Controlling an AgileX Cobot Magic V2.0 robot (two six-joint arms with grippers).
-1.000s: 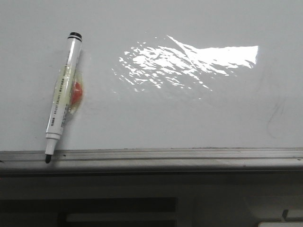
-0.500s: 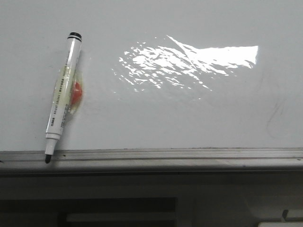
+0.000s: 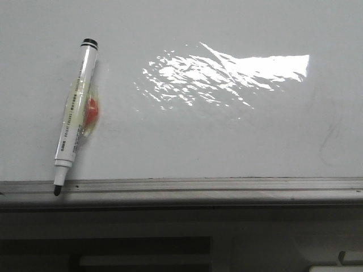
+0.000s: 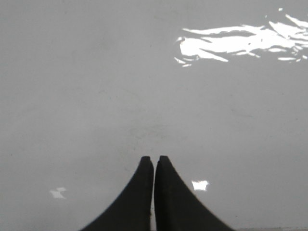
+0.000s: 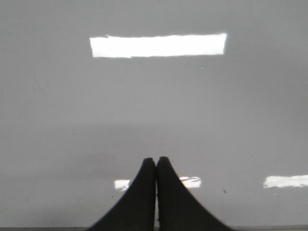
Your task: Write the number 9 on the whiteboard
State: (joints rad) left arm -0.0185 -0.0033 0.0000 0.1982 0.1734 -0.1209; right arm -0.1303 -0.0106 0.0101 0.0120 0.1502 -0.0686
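Whiteboard (image 3: 227,141) carries only faint marks, perhaps smudges, at its right. An uncapped marker (image 3: 75,113) lies at its left. Left gripper (image 4: 154,161) and right gripper (image 5: 156,161) are pressed together, empty.

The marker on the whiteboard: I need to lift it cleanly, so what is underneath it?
Under the marker sits a clear wrapping with a red-orange blob, against the whiteboard. Its tip rests on the grey edge strip. How it is fixed is covered by the barrel.

front: looking close onto whiteboard (image 3: 227,141) and its lower edge | both wrists: facing down past closed fingertips | all sharing glossy board surface
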